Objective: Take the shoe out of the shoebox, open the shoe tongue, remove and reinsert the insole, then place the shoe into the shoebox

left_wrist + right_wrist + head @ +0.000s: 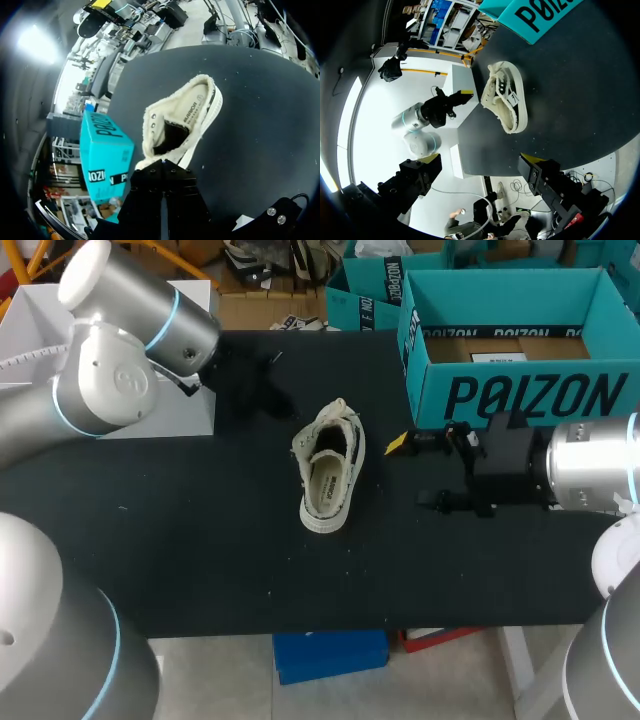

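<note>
A cream low-top shoe point(328, 468) lies on the black table, out of the box, with its opening facing up. The teal shoebox point(520, 360) stands open at the back right and holds only cardboard. My right gripper point(414, 472) sits just right of the shoe, open, with nothing between its fingers. My left gripper point(262, 388) hangs behind and left of the shoe, shut and holding nothing. In the left wrist view the shoe point(180, 125) lies just ahead of the shut gripper point(162, 172). The right wrist view shows the shoe point(505, 97) ahead of the wide-open gripper point(482, 167).
A white block point(185, 390) stands at the table's back left, under my left arm. The table's front edge point(330, 625) runs below the shoe. In the right wrist view my left arm point(432, 112) reaches in beyond the shoe.
</note>
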You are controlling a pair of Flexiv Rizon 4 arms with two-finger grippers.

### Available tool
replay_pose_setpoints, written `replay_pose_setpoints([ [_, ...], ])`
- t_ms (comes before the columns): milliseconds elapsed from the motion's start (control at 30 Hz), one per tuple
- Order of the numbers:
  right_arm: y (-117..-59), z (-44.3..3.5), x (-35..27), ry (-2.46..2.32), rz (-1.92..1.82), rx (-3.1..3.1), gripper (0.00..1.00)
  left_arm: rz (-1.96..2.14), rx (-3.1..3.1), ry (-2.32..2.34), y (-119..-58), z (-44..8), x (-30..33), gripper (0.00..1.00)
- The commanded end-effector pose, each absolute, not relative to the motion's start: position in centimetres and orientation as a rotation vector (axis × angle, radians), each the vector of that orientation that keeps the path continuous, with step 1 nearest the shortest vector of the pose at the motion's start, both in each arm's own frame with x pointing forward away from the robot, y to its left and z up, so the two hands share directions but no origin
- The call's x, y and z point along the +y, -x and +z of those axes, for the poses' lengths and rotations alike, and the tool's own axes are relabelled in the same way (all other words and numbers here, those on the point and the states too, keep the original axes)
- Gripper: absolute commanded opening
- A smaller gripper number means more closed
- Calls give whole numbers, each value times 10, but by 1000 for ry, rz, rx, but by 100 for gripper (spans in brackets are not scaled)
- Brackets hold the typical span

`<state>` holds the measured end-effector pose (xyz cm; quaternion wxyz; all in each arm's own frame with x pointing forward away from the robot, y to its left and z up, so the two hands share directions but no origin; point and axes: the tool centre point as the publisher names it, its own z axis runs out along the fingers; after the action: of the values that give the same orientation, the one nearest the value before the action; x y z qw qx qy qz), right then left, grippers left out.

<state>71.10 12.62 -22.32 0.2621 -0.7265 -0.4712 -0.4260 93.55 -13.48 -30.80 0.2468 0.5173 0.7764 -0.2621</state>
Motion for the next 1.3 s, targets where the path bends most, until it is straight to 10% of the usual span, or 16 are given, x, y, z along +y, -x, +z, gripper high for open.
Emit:
replay_pose_setpoints([
  [33, -711, -223, 127, 1968, -1152, -1275, 100, -638, 2111, -1481, -928, -288, -109, 9],
  [333, -711, -223, 127, 1968, -1152, -1275, 100, -388, 2019, -1721, -925, -285, -94, 43],
  [1300, -711, -223, 127, 1968, -1152, -1275, 100, -237, 1802, -2143, -905, -344, -129, 56],
])
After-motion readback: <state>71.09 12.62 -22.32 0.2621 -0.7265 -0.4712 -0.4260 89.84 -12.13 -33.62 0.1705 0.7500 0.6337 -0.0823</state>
